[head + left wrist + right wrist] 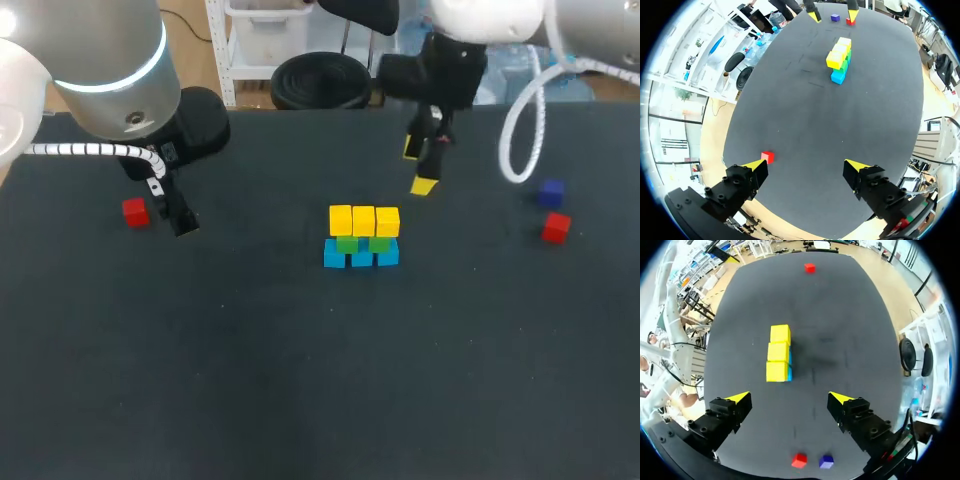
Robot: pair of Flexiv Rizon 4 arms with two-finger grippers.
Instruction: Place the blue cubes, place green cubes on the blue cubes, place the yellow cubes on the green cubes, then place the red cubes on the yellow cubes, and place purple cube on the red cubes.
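Under yellow cubes (364, 220), green cubes (347, 243) (head view)

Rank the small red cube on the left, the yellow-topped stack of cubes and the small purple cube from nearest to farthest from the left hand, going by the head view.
1. Small red cube, right beside the left hand, on its outer side.
2. Stack of blue, green and yellow cubes, in the middle.
3. Small purple cube, far right side.

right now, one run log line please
stack: yellow layer on | red cubes: loose | purple cube: loose | left end effector: open | right end effector: open
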